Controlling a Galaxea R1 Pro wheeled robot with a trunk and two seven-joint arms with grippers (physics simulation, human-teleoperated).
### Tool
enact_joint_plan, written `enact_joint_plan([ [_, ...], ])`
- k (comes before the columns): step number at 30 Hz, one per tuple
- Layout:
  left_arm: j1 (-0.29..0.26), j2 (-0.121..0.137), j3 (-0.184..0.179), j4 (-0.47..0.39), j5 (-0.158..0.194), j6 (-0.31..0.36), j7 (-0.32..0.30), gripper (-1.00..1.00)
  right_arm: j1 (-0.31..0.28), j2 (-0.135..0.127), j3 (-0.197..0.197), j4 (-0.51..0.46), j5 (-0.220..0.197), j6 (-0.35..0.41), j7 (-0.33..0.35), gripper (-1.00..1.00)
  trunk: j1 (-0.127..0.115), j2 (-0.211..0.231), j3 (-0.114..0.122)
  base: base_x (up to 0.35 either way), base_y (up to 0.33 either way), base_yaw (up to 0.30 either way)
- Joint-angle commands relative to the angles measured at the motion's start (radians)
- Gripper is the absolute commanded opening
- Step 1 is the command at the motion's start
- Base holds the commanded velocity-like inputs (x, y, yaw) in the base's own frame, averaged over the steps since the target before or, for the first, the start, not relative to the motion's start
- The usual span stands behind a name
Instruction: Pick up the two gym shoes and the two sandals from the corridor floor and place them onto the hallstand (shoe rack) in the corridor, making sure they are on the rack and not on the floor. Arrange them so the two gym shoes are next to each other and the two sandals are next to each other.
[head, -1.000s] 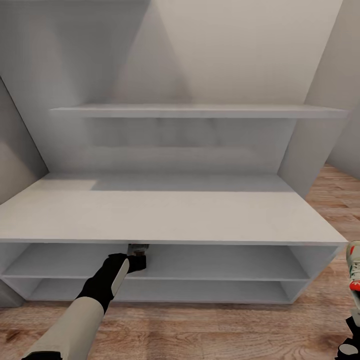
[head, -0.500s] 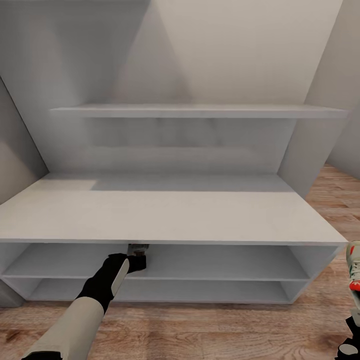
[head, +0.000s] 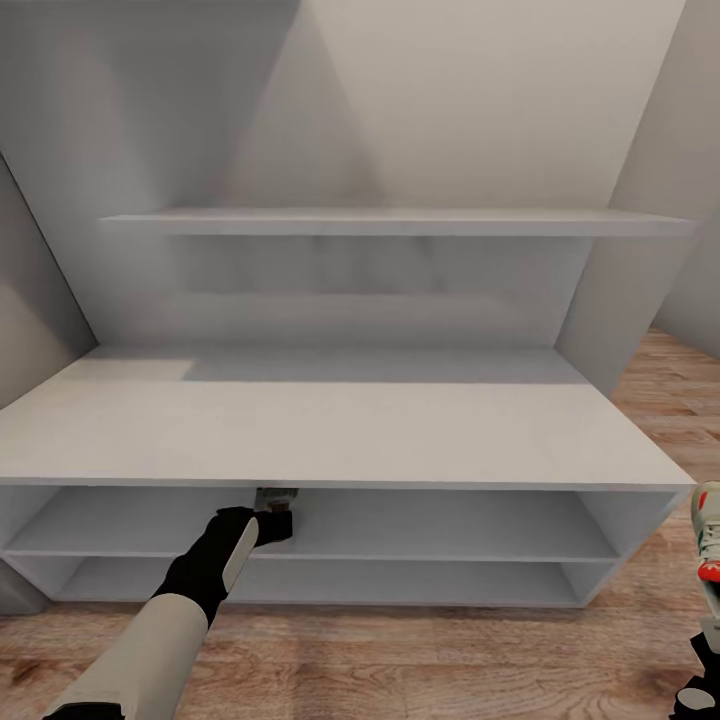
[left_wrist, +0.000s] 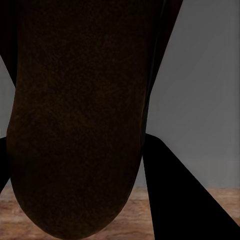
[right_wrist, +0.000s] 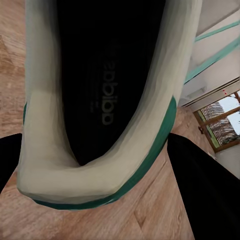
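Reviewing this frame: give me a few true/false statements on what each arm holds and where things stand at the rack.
1. The left gripper is at the front of the hallstand's upper open shelf. True.
2. The left wrist view shows a white sneaker between the fingers. False: it shows a dark brown sandal.
3. The right gripper holds a gym shoe with a green stripe along its sole. True.
4. In the head view that gym shoe lies on the bench top. False: it is off the rack's right end, above the corridor floor.
5. A pair of shoes sits on the floating shelf. False: nothing shows on it.
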Motion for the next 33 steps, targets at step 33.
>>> enact_joint_plan([
  [33, 0.000, 0.009, 0.001, 0.043, 0.005, 0.004, -0.001, -1.00, -0.001, 0.000, 0.004, 0.001, 0.001, -0.001, -0.005, -1.00, 0.000, 0.000, -0.001, 0.012, 0.000, 0.000],
])
